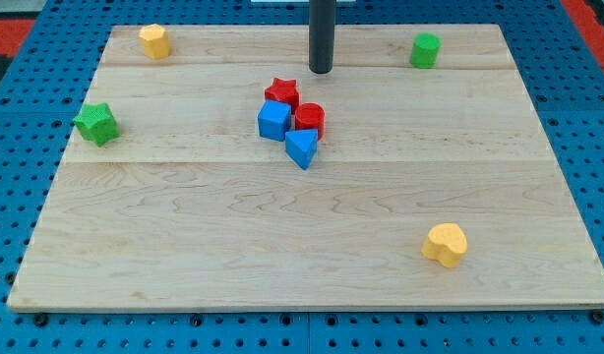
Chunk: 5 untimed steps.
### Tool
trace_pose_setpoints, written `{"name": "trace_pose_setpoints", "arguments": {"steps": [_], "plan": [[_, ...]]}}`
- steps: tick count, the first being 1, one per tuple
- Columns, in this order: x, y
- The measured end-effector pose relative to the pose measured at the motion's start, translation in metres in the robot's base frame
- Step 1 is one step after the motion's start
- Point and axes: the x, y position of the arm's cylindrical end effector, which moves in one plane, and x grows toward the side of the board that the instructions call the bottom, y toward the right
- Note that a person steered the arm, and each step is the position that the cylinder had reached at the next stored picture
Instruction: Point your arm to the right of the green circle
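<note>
Camera view showed the wooden board [312, 256] largest, then my tip [321, 71], a plain rod with no jaws to read, well apart at nine o'clock from the green circle [425, 50], and a red star [281, 92] at its seven o'clock.

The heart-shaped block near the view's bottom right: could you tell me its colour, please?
Yellow; the heart block shows in the camera view.

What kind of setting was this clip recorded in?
Probably a robotics lab bench set up for block pushing. A pale wooden board lies on a blue perforated base, small coloured blocks such as the green circle and red star are scattered on it, and my tip rests near the top centre.
</note>
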Motion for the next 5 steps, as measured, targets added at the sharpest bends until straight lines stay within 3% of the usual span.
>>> {"name": "trace_pose_setpoints", "arguments": {"steps": [3, 4, 5], "plan": [[0.012, 0.004], [0.078, 0.013], [0.133, 0.058]]}}
